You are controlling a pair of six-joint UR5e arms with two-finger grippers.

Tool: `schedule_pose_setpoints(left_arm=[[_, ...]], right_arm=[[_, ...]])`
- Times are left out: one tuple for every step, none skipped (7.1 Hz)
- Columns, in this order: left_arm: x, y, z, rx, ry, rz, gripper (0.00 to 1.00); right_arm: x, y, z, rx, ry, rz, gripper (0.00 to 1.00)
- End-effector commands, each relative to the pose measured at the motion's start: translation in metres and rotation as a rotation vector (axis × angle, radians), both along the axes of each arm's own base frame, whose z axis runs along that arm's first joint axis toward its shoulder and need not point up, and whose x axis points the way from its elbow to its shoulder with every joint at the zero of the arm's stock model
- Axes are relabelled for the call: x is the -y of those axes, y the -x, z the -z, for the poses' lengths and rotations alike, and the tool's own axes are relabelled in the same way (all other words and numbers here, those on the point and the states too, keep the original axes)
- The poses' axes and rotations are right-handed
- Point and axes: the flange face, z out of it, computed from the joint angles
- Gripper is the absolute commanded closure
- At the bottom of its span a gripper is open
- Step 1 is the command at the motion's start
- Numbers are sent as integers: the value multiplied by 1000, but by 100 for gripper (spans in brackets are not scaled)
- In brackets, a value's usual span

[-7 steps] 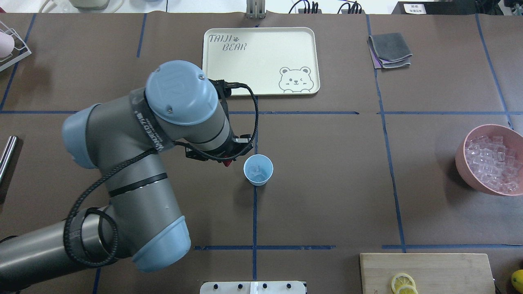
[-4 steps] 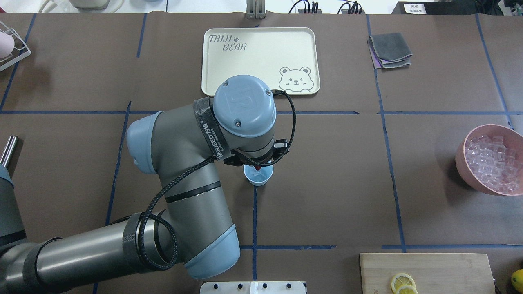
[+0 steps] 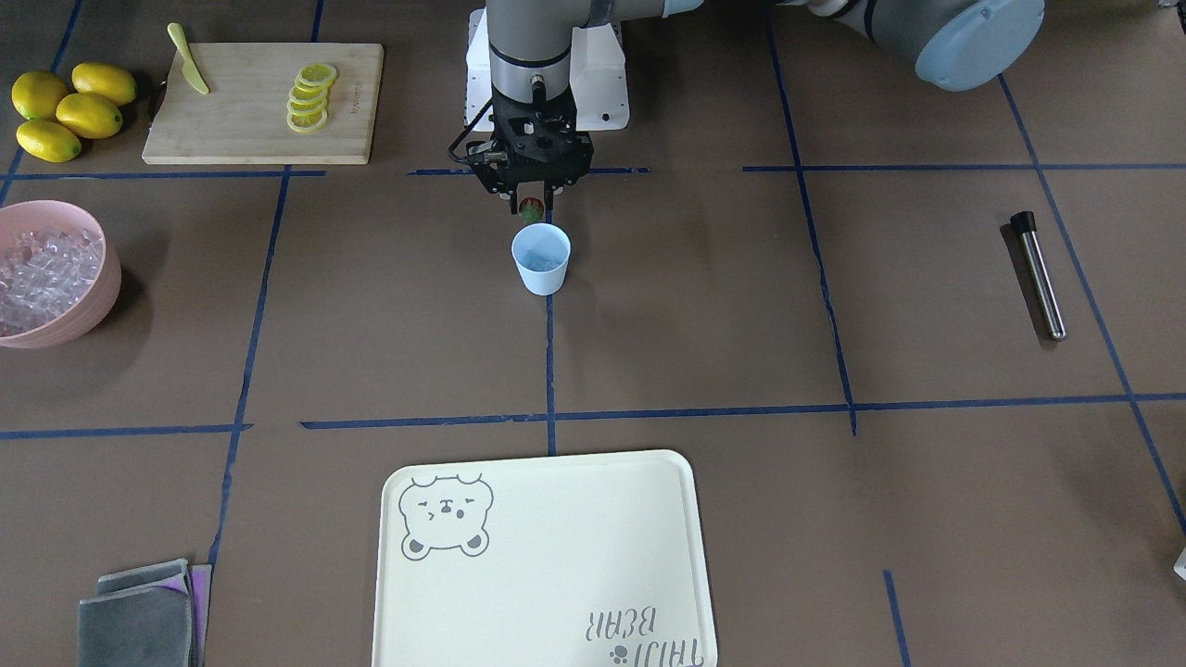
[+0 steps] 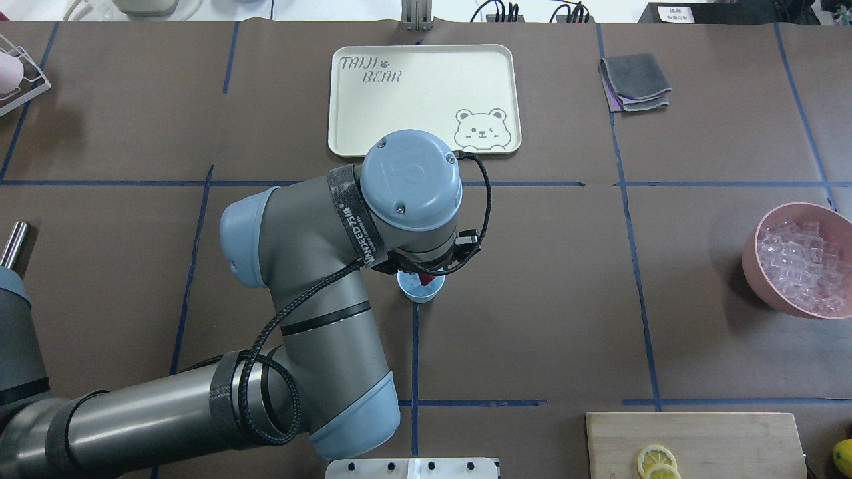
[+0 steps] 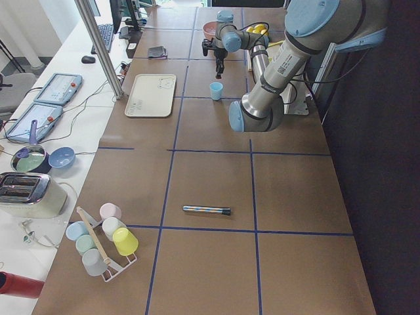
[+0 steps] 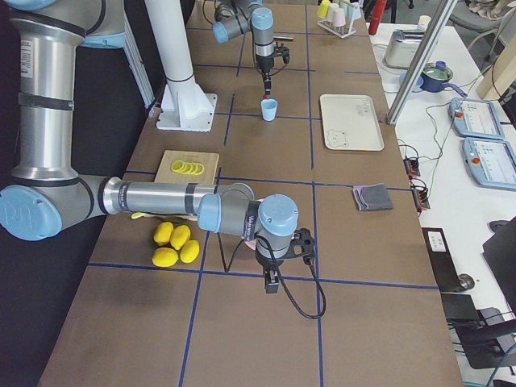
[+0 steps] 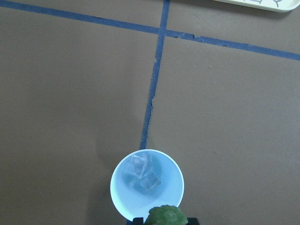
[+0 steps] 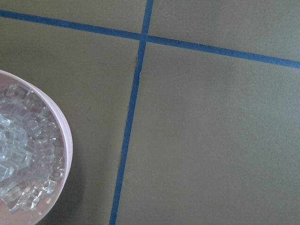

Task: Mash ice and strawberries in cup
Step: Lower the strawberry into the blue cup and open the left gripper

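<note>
- The left tool (image 3: 531, 200) points straight down and pinches the strawberry (image 3: 530, 213) between its fingers, with the red body toward the robot and the green leafy top toward the far edge.
- The strawberry hangs just above the cup (image 3: 541, 262), by its rim on the robot's side and not touching it. In the left wrist view the leaves overlap that rim.
- The cup stands upright near the middle of the table (image 3: 741, 324), on a blue tape line, somewhat nearer the robot's edge than the far edge.
- Two cubes of ice (image 7: 144, 174) lie on the cup's bottom, touching each other.
- The right tool (image 6: 272, 280) hangs above the table near its right end. It shows only from the side, so I cannot tell whether its fingers are spread or pressed together.
- A pink bowl (image 3: 93, 310) at the table's right end holds a heap of clear cubes (image 3: 42, 269).
- A cutting board (image 3: 250, 125) with lemon slices (image 3: 310, 97) lies along the robot's edge toward the right corner, and whole lemons (image 3: 67, 109) lie beside it.
- A cream tray (image 3: 556, 556) sits at the middle of the far edge.
- A steel rod (image 3: 1039, 278) lies flat toward the left end, well apart from the cup.
</note>
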Motion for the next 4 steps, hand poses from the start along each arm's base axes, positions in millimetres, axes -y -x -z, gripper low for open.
schedule_pose_setpoints(left_arm=[[-2, 3, 2, -7, -4, -4, 1], [0, 4, -1, -3, -9, -9, 1], [-2, 17, -22, 19, -62, -57, 1], [2, 64, -69, 44, -138, -98, 1]], right_arm=[[0, 0, 0, 0, 0, 0, 0], [0, 0, 0, 0, 2, 0, 0], [0, 0, 0, 0, 0, 0, 0], [0, 0, 0, 0, 0, 0, 0]])
